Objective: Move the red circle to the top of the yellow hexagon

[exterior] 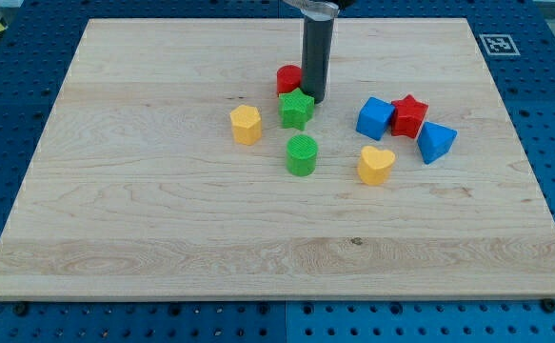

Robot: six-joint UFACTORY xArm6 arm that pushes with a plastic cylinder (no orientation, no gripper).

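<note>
Red circle [288,78] lies in the upper middle of the wooden board [163,229], touching or nearly touching the left side of the dark rod. My tip [313,99] rests on the board just right of the red circle and just above and right of the green star [297,109]; the arm carries no jaws, only this straight rod, so nothing is clamped. The green star sits directly below the red circle, the two very close or touching; which of these cannot be told. Yellow hexagon [246,125] stands to the left of the green star and below-left of the red circle, apart from both. Green cylinder [302,154] lies below the green star, apart from it. Yellow heart [376,164] lies toward the view's right of the green cylinder. Further right, a blue cube [375,118] touches a red star [410,115], and a blue triangular block [436,142] sits just below-right of the red star. A blue perforated table [544,86] surrounds the board.
</note>
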